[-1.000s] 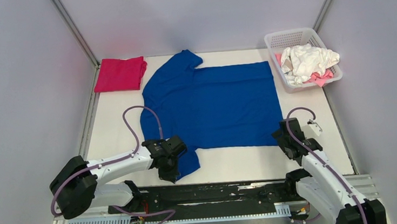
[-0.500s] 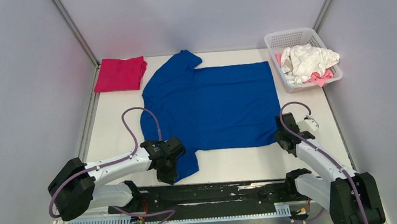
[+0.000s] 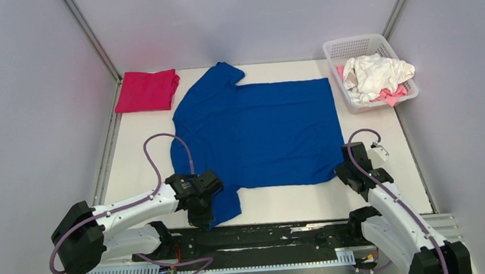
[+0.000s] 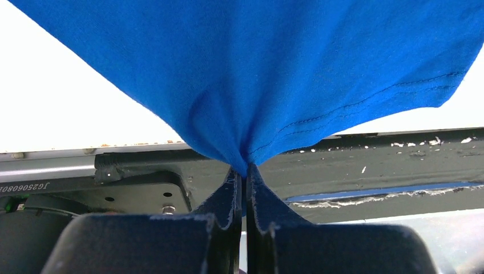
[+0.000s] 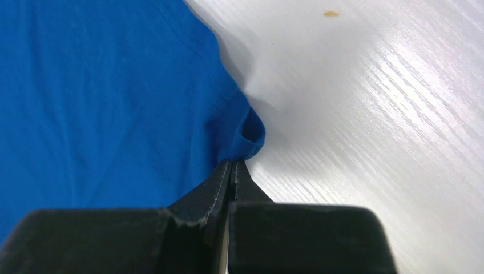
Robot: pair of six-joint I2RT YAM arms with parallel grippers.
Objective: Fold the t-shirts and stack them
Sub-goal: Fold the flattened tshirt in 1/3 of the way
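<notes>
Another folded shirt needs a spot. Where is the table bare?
Bare table lies left of the blue t-shirt, nearer than the magenta t-shirt. A narrower strip runs right of it, nearer than the basket. The centre is covered.

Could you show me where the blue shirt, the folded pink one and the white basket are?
blue shirt (image 3: pixel 259 135), top view, middle of its spread-out body.
folded magenta shirt (image 3: pixel 148 90), top view, centre of the folded cloth.
white basket (image 3: pixel 358 45), top view, its far wall.
</notes>
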